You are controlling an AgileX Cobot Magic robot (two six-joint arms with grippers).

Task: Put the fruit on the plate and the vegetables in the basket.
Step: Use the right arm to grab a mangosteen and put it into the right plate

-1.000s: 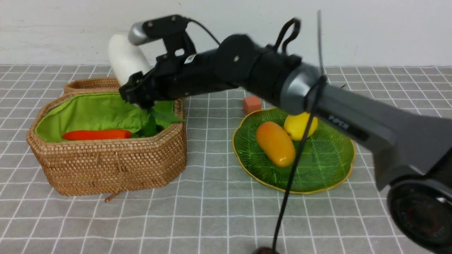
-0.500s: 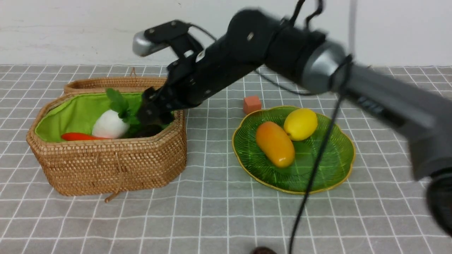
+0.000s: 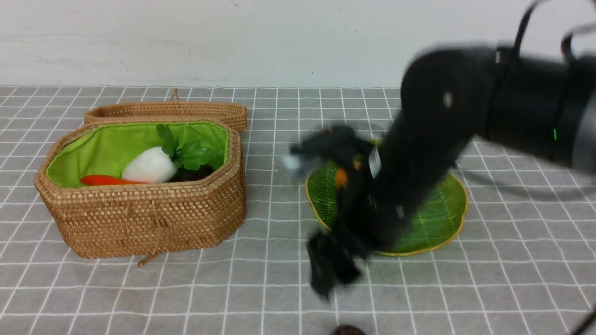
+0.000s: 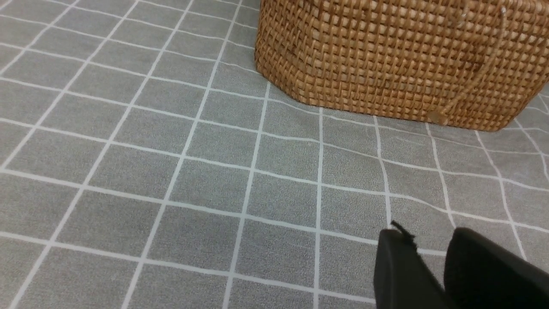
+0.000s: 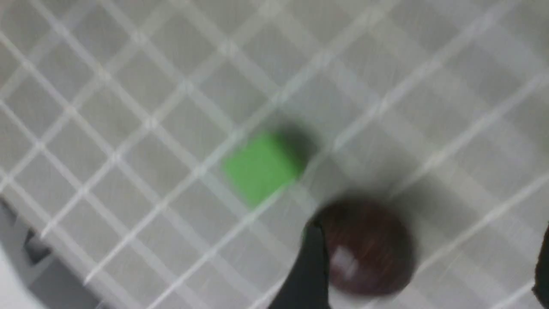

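A grey worktop (image 3: 260, 279) gridded with white lines is backed by a plain white wall (image 3: 233, 42). The right tool (image 5: 429, 266), jaws spread wide and empty, is seen over the dark purple-brown fruit (image 5: 366, 246), which lies between its fingers on the near worktop, beside a green cube (image 5: 261, 169). The left tool (image 4: 433, 266), nearly closed, holds nothing. The radish (image 3: 149, 165) lies in the basket (image 3: 139, 218), far left. No writing can be read.
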